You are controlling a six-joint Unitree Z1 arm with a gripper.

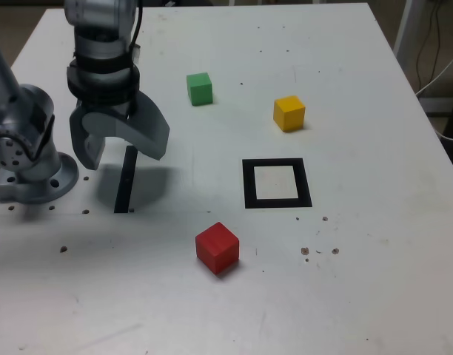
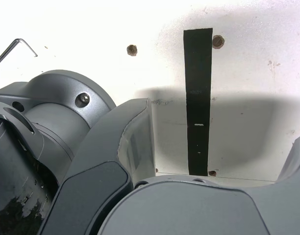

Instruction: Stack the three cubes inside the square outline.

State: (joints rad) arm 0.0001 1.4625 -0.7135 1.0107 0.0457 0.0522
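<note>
Nothing readable is showing in either view. The red cube (image 1: 217, 248), yellow cube (image 1: 289, 113) and green cube (image 1: 200, 88) are presenting plain faces, and the square outline (image 1: 277, 200) is framing a blank white centre. The black strip (image 2: 198, 100) is carrying one tiny pale mark, possibly a scuff rather than a character; it is too small to tell.

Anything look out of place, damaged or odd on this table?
Nothing serious. The white table has dark specks and small holes, and an Allen key lies loose near the arm's base. The cubes and square outline look intact.
</note>
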